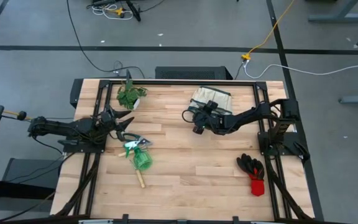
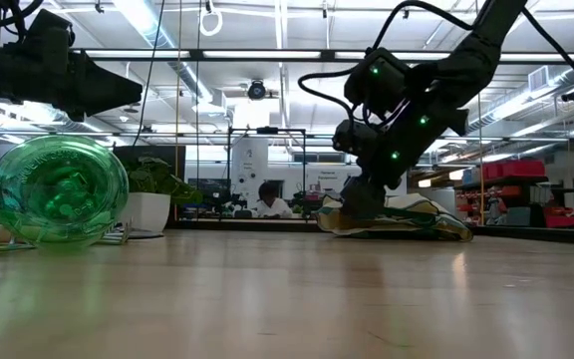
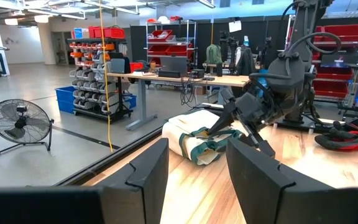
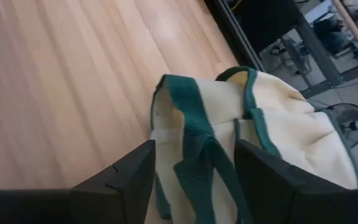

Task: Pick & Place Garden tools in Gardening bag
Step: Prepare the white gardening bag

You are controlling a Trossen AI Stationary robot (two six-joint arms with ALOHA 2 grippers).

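The gardening bag point(image 1: 213, 98) lies on its side at the table's far middle, cream with green trim. My right gripper point(image 4: 194, 171) is open and slants down at the bag's left end point(image 2: 352, 221), a finger on either side of a green loop handle point(image 4: 194, 143). At the table's left my left gripper point(image 1: 122, 121) is open, level and holds nothing. Near it lie the pruning shears point(image 1: 135, 144), a rounded green item point(image 1: 143, 162) and a wooden handle point(image 1: 140, 180). The black-and-red gloves point(image 1: 253, 169) lie at the near right. My right gripper has one finger point(image 4: 132, 177) on each side of the bag's green loop handle point(image 4: 197, 155), coming from above and slanting toward the table's left. Whether the fingers touch the cloth I cannot tell. The bag lies flat on the table.
A small potted plant point(image 1: 130, 96) stands at the far left. Black frame rails point(image 1: 166, 81) run along the table's edges. Bare wood point(image 1: 191, 168) stretches between the tools and the gloves. A person point(image 2: 267, 199) sits in the room beyond the table.
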